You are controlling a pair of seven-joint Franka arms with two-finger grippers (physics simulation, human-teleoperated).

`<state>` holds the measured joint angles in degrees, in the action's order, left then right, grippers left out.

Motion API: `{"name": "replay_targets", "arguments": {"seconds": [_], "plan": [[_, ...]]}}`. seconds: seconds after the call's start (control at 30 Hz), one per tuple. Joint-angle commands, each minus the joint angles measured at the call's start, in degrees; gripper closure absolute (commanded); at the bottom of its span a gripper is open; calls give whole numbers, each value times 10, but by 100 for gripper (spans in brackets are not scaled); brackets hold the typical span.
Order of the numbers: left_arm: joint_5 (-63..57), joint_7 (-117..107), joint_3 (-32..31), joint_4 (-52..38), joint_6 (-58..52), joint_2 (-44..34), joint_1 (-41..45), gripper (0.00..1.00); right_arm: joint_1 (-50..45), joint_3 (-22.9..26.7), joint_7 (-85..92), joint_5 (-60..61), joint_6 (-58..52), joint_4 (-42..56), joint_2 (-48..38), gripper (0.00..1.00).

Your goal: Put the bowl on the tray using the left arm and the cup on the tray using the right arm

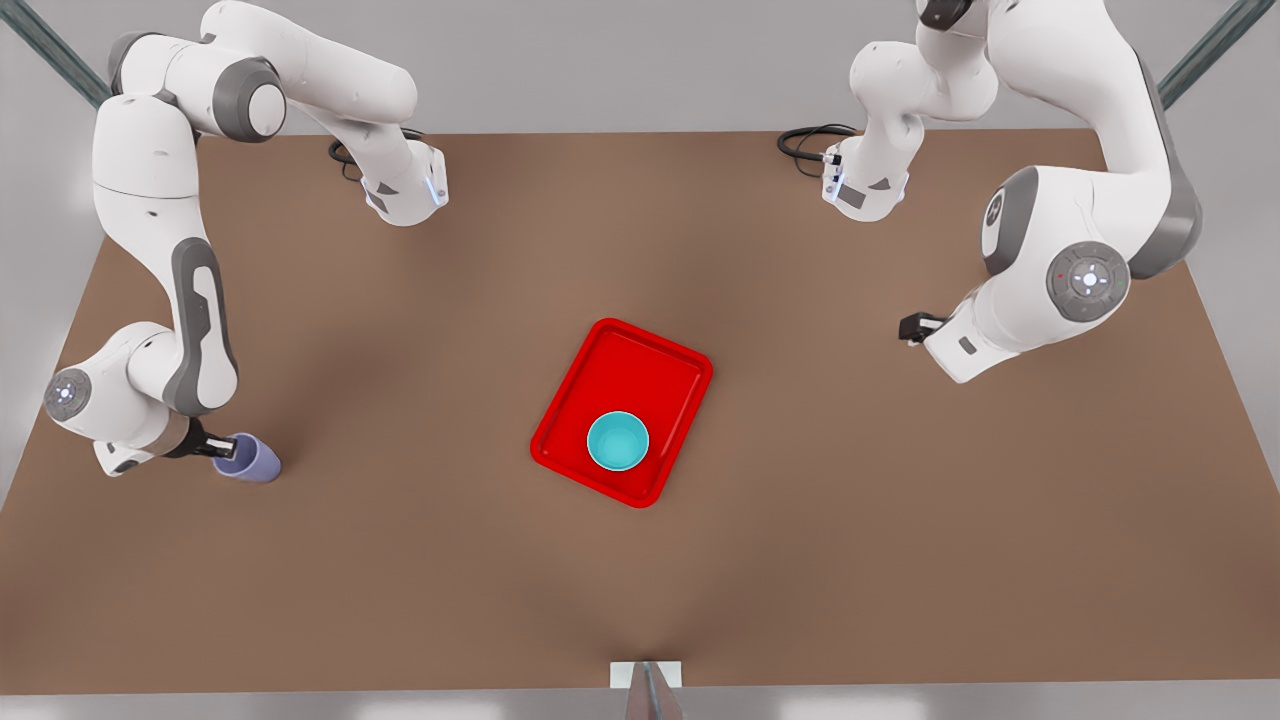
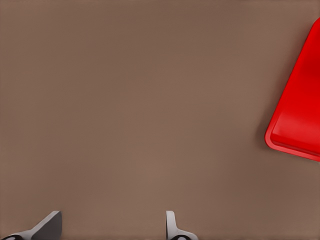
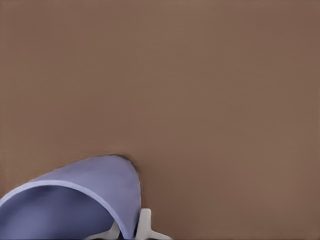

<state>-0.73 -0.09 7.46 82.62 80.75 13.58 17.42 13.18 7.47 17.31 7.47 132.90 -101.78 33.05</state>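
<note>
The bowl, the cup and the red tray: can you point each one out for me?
bowl (image 1: 617, 441), front view, the middle of its teal inside.
cup (image 1: 255, 459), front view, its lavender side wall.
tray (image 1: 630, 357), front view, a bare part of its red floor.

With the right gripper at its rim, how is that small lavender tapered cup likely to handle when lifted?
The small lavender tapered cup is handleless with thin walls, so it probably feels light. The right gripper pinches its wall at the rim, off-centre, so the cup may swing or tilt. Its smooth taper could slip. The left gripper waits, open.
</note>
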Motion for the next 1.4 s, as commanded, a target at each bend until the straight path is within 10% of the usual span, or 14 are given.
{"name": "replay_targets", "arguments": {"seconds": [0.0,0.47,0.63,0.9,1.37], "plan": [[1,0,0,0,0,0,0,0,0,0,0,0,0,0,0,79],[4,0,-1,-9,-5,-2,0,0,-54,-47,-82,-3,-87,14,-62,79],[4,-2,-1,-9,0,4,0,0,-57,-170,-326,-92,-174,98,-61,79],[4,-2,-1,-9,3,10,0,0,-205,-229,-638,-110,-316,280,-23,79],[3,-2,0,-9,4,23,0,0,-280,-443,-754,-216,-329,412,92,79]]}}
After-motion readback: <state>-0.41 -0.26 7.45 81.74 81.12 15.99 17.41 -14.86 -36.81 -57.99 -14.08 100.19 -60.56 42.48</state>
